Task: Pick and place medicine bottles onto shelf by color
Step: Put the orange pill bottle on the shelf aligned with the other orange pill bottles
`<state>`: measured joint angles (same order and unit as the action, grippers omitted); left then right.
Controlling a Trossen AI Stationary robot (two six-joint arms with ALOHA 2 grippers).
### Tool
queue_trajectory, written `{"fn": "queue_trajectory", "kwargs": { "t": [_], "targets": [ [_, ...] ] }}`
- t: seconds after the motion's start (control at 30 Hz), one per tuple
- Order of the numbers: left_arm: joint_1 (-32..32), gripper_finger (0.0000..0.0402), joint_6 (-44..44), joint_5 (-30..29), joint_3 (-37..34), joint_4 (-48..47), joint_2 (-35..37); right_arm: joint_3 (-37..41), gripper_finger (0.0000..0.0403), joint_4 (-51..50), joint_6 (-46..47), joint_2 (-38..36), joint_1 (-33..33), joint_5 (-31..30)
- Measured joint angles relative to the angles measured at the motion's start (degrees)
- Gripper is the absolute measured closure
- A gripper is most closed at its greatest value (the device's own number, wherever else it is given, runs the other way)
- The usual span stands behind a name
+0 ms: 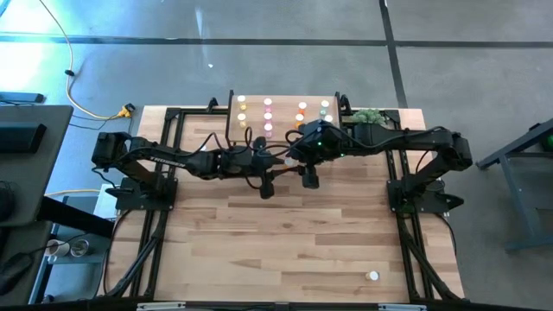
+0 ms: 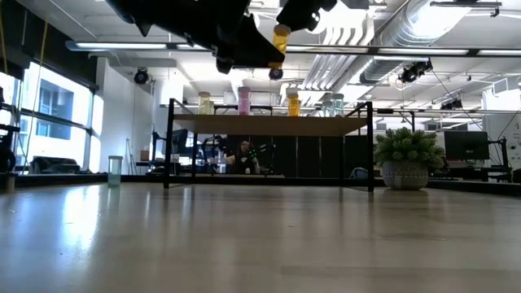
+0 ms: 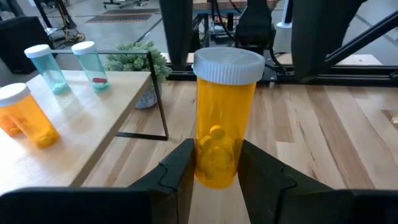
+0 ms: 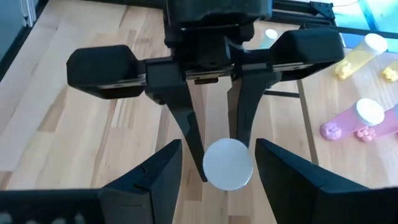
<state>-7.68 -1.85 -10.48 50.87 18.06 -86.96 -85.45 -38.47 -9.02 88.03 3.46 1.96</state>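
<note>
Orange bottle, translucent, white ribbed cap, orange pills inside; clamped between dark fingers of left gripper. Same white cap seen between black fingers of right gripper. On light-wood shelf with thin black legs: pale blue-green bottles, one showing a red pill; orange bottle with white cap; pink bottle and yellow bottle, both white-capped. Tabletop light wood, plank-striped. Plant green, in a speckled grey pot. Lone greenish bottle on table.
</note>
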Motion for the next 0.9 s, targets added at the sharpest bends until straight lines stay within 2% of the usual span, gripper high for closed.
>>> {"fn": "queue_trajectory", "kwargs": {
  "t": [0.57,0.9],
  "targets": [
    [0.07,0.0302,-0.32,0.01,0.0,1.95,-0.04,0.0,0.021,-0.06,0.07,0.09,0.02,0.0],
    [0.07,0.0302,-0.3,0.05,0.0,1.96,-0.03,0.0,0.0281,-0.06,2.34,0.09,0.28,-0.06]
  ]
}}
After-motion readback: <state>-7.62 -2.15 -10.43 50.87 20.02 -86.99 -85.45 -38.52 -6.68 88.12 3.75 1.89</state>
